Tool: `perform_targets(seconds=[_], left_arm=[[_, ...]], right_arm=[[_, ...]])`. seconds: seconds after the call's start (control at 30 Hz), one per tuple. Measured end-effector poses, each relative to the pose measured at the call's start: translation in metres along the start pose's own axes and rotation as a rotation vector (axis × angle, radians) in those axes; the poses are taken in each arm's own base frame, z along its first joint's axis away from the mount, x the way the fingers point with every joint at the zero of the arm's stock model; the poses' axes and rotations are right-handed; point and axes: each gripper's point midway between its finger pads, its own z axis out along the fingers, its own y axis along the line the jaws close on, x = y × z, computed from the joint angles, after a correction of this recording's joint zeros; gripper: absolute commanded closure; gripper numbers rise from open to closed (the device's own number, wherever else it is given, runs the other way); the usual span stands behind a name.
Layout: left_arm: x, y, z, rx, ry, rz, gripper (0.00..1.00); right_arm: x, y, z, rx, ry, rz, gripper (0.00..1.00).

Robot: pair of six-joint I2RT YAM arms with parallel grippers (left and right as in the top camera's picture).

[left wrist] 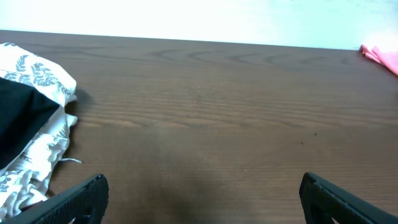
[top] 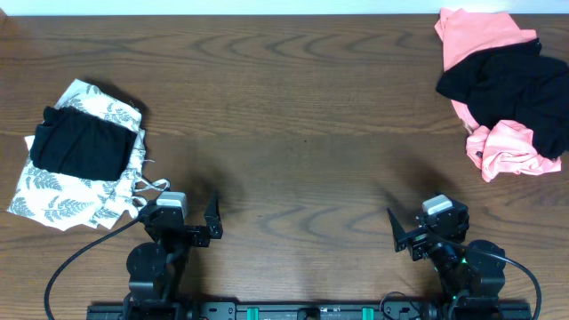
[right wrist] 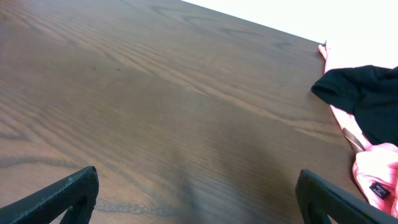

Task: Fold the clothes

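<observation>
The clothes lie in two heaps. At the left, a folded black garment (top: 80, 147) (left wrist: 18, 118) rests on a white leaf-print one (top: 53, 191) (left wrist: 43, 81). At the far right, a crumpled black garment (top: 516, 84) (right wrist: 367, 93) lies across salmon-pink ones (top: 480, 36) (right wrist: 376, 171) (left wrist: 382, 57). My left gripper (top: 180, 216) (left wrist: 204, 186) hovers open near the front edge, just right of the leaf-print heap, holding nothing. My right gripper (top: 428, 227) (right wrist: 197, 180) is open too, near the front right, well short of the pink and black heap.
The brown wooden table (top: 302, 116) stretches bare between the two heaps. Both arm bases and their cables sit along the front edge. The pink heap reaches the table's far right corner.
</observation>
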Motion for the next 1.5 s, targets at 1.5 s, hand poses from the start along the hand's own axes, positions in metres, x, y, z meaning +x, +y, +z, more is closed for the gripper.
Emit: perform_targets(seconds=[1.5], left_arm=[[0.0,-0.002,0.0,0.011,0.0,-0.007,0.02]], right_arm=[[-0.036,0.021,-0.004,-0.135,-0.156,-0.01,0.01]])
